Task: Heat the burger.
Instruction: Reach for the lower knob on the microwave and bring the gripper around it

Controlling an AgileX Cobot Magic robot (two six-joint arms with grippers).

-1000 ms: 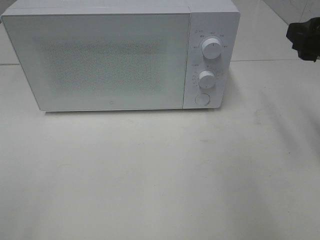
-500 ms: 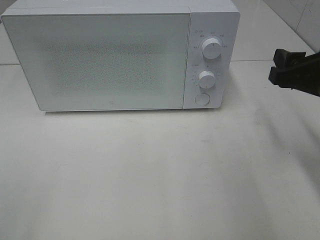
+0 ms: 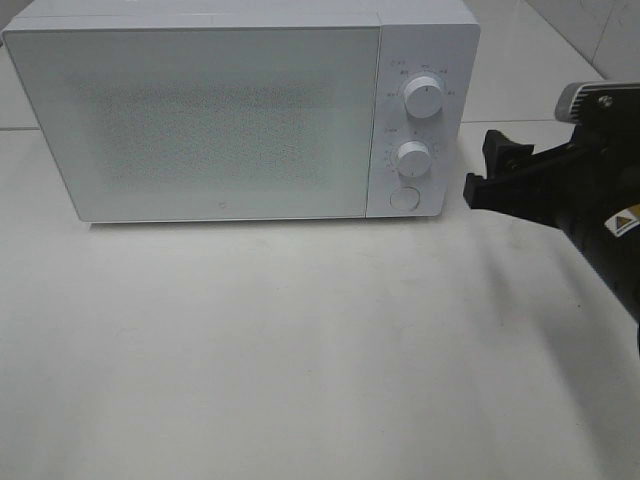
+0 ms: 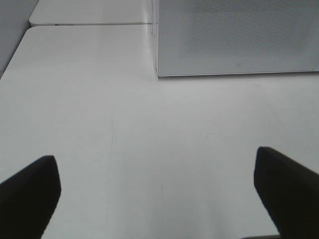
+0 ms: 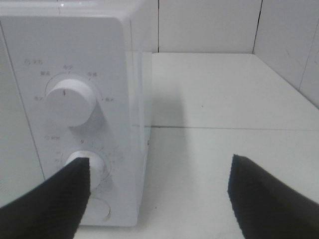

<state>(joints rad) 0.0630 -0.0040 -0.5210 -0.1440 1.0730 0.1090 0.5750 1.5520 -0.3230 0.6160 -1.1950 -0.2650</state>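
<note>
Beside the boxy white microwave [image 3: 200, 120], the black right claw [image 3: 482, 168] gapes.

A robot test set-up, kitchen-like only by its one appliance
A white microwave [image 3: 240, 110] with round dials [image 3: 424, 100] stands just ahead of the right pincer [image 3: 482, 168] on a plain white bench [image 3: 300, 350]; beyond the pincer rise large pale wall tiles [image 5: 209, 25], and behind it the black arm [image 3: 590, 190] carries a yellow warning label [image 3: 622, 222]
</note>
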